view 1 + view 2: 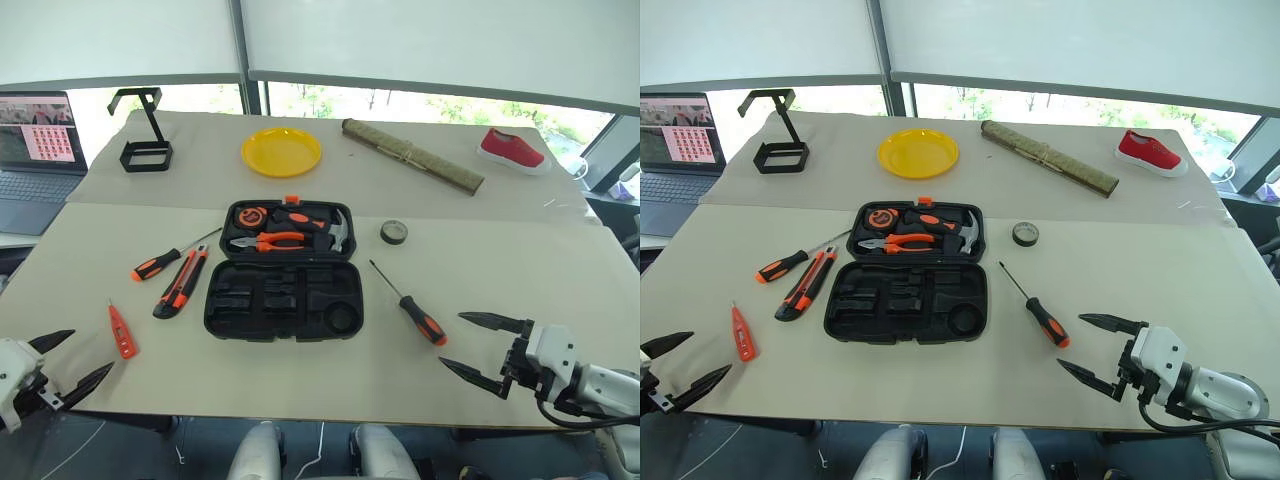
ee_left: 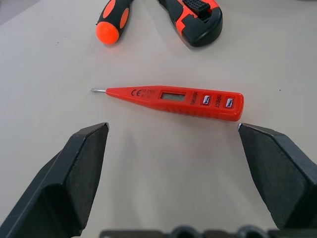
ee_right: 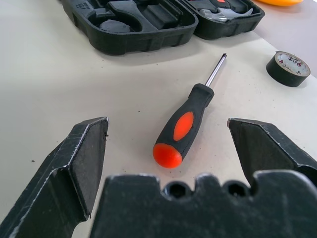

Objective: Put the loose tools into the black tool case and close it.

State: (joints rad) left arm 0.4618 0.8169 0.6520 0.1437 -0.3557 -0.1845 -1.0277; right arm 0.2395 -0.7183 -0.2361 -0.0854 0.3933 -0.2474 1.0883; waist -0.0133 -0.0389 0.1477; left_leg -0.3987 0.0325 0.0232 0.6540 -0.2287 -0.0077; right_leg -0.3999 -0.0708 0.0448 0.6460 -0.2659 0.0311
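Observation:
The black tool case (image 1: 283, 300) lies open mid-table; pliers, hammer and tape measure sit in its far half. Left of it lie a screwdriver (image 1: 158, 264) and the orange-black utility knife (image 1: 181, 283). The slim orange tester pen (image 1: 122, 331) rests near the front left, just ahead of my open left gripper (image 1: 66, 362) and apart from it. A second screwdriver (image 1: 415, 310) lies right of the case, in front of my open right gripper (image 1: 478, 348), which holds nothing. The dark tape roll (image 1: 394, 232) sits beyond that screwdriver.
On the far table stand a black wire stand (image 1: 145, 140), a yellow plate (image 1: 282, 152), a rolled mat (image 1: 412, 155) and a red shoe (image 1: 512, 150). A laptop (image 1: 36, 160) is at the far left. The table's front edge runs just under both grippers.

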